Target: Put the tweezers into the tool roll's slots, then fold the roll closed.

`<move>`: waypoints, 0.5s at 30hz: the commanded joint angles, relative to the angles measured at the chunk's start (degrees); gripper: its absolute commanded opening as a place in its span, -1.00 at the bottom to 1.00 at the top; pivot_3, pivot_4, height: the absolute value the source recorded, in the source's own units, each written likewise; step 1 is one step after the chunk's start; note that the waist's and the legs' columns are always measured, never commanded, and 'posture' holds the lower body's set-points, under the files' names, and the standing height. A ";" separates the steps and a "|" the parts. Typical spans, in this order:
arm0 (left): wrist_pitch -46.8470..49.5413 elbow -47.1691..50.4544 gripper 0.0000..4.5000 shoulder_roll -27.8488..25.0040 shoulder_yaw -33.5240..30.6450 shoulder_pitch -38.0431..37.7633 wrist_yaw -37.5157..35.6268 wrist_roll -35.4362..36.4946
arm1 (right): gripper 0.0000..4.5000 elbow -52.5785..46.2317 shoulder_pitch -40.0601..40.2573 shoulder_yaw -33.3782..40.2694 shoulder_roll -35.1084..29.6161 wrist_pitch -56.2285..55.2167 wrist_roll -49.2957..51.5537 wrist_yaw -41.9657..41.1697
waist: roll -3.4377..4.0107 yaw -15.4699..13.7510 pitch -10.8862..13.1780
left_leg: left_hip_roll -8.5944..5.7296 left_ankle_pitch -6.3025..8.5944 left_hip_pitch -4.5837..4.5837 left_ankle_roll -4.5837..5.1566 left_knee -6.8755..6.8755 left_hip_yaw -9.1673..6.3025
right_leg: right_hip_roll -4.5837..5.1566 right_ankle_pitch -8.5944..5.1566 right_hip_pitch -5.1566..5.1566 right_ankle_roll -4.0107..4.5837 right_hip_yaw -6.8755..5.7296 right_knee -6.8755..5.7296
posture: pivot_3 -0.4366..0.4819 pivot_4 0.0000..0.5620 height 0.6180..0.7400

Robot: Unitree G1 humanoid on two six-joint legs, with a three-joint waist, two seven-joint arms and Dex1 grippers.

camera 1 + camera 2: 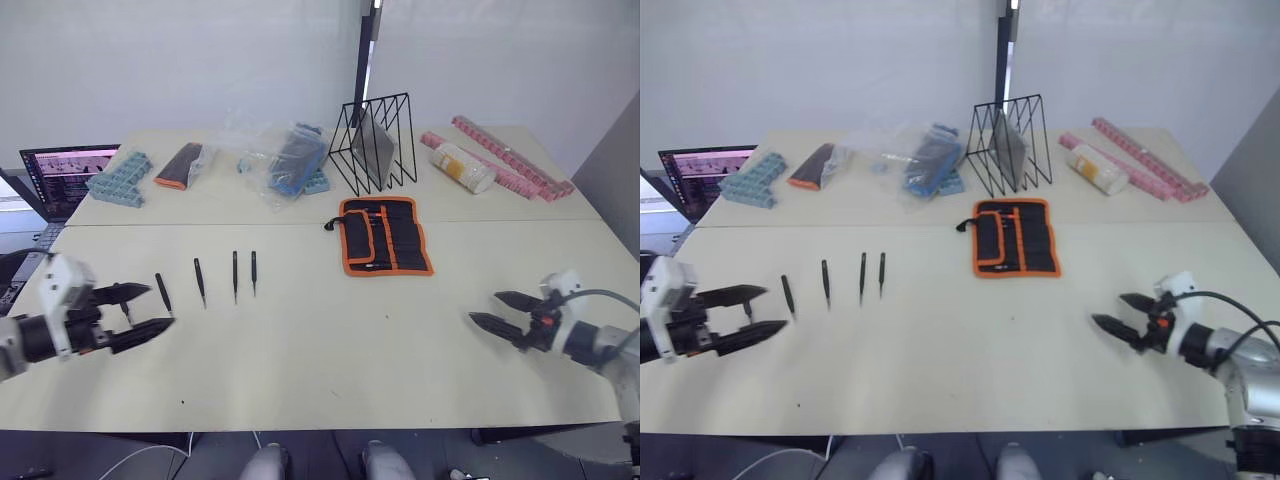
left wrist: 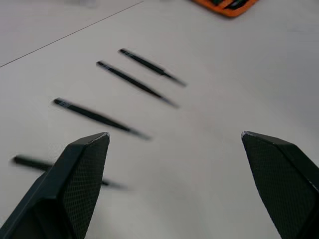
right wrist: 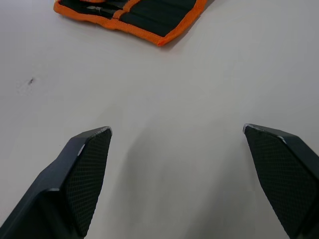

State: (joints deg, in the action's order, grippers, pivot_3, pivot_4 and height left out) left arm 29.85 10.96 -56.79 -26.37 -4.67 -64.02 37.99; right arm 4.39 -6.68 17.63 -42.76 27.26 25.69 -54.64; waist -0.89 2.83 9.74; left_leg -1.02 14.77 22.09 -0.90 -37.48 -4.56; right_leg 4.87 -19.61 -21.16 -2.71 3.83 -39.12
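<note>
Hovering with fingers apart beside the nearest of four tweezers [image 1: 163, 293] on the bench, the left gripper [image 1: 143, 310] seems set for pickup, needing a low pinch, while the right gripper [image 1: 503, 311], also open, waits well short of the unfolded tool roll [image 1: 386, 235].

The left gripper [image 1: 150, 307] and the right gripper [image 1: 495, 308] both hover low, fingers spread wide apart and empty, pointing inward.
</note>
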 commanded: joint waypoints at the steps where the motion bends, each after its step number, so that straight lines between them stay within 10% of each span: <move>1: 4.93 9.31 1.00 0.64 2.92 2.65 3.70 3.58 | 1.00 -14.31 -1.13 -0.11 5.19 7.59 4.46 9.99 | 0.00 -0.06 0.00 | 0.05 0.00 0.00 0.00 0.00 -0.02 | -0.07 0.01 0.00 0.01 0.01 -0.01 | -0.05 -0.47 0.98; 15: 11.12 20.62 1.00 5.00 1.53 2.65 11.61 9.62 | 1.00 -0.04 -31.52 0.15 24.83 33.30 10.03 35.38 | -0.03 -0.12 0.04 | 0.09 -0.16 0.05 -0.18 -0.05 -0.04 | -0.41 0.28 -0.21 0.14 0.10 -0.02 | -0.05 -0.47 0.98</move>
State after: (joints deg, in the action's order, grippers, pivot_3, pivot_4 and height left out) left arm 40.60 29.80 -51.77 -22.45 -1.76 -53.25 46.29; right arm 3.93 -37.69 16.78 -18.18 59.86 34.66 -20.11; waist -0.92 2.71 9.78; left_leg -0.90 14.61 22.19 -1.08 -37.53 -4.60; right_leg 4.44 -19.34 -21.44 -2.57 3.93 -39.15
